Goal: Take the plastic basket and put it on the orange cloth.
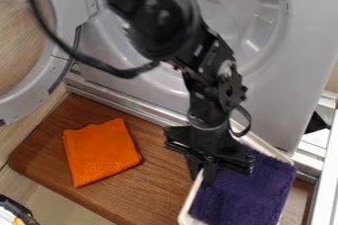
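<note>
The gripper point(202, 173) is right of centre, low over the wooden board, at the left rim of the plastic basket. Its fingers stand close together on either side of that rim, shut on it. White-rimmed, the plastic basket point(191, 201) lies at the lower right, with a purple cloth point(245, 195) inside; the gripper and wrist hide part of its upper left side. An orange cloth point(101, 152) lies flat on the left part of the board, apart from the basket.
Behind the brown wooden board point(155, 187) stands a grey machine panel point(264, 101) with a round recess. An open round door point(54, 73) is at the upper left, and a white frame point(322, 172) edges the right side. A dark object point(15, 208) sits in the lower left corner.
</note>
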Robot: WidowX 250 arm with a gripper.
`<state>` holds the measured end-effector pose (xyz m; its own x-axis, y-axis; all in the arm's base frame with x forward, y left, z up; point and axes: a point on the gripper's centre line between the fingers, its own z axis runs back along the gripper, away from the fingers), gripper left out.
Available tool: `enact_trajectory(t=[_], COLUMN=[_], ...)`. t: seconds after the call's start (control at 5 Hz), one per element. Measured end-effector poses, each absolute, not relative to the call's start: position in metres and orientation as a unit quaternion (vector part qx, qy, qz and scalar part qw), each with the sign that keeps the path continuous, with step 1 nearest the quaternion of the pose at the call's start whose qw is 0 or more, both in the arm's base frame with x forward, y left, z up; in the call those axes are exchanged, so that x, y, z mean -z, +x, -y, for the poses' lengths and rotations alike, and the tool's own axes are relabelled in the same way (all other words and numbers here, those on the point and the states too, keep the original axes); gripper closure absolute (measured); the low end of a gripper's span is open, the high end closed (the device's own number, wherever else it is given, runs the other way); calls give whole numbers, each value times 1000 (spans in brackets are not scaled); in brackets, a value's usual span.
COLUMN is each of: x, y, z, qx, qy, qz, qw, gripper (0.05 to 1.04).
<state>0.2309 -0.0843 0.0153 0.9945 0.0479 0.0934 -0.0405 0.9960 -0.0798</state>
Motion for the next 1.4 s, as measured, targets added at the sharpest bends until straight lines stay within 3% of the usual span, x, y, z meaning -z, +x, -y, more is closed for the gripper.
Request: enact_trajectory(t=[0.4,0.8,1.4], x=[-32,-36,-5], y=[205,219,233], z=[33,-22,-75], qx=[-65,-61,-70], qy=[-49,-41,-52], qz=[29,8,-2], qw=[996,997,996], gripper=[981,981,981])
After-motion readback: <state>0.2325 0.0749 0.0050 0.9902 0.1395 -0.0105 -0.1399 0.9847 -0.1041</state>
